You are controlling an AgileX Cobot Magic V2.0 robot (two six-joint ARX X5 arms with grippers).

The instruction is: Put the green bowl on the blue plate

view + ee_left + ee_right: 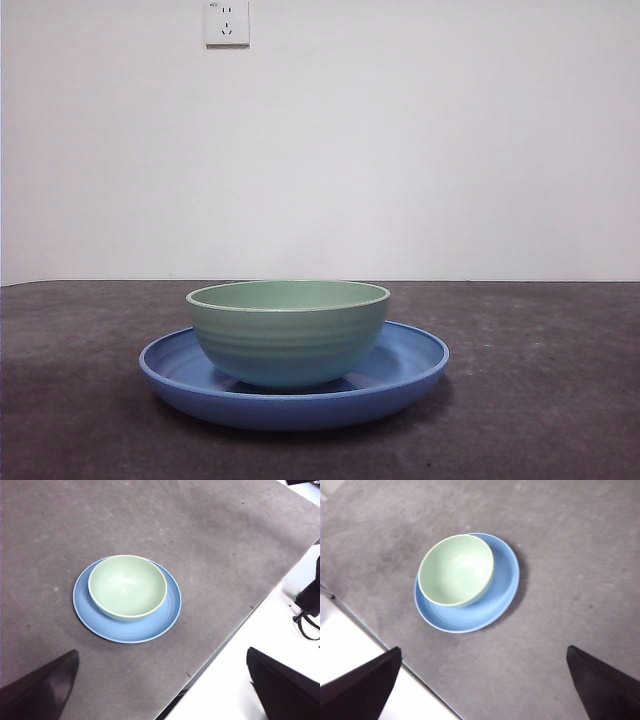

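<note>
The green bowl (288,333) stands upright inside the blue plate (410,370) on the grey table mat. Both also show in the left wrist view, bowl (127,586) on plate (167,615), and in the right wrist view, bowl (456,570) on plate (502,580). The bowl is empty and sits a little off the plate's middle. My left gripper (162,690) is open and empty, high above the table and well away from the bowl. My right gripper (482,690) is open and empty, also high and apart from it. Neither gripper shows in the front view.
The grey mat (540,420) covers the table. Its edge meets a white surface (260,655) in the left wrist view and in the right wrist view (350,645). A black cable object (310,605) lies on the white part. A wall socket (227,22) is behind.
</note>
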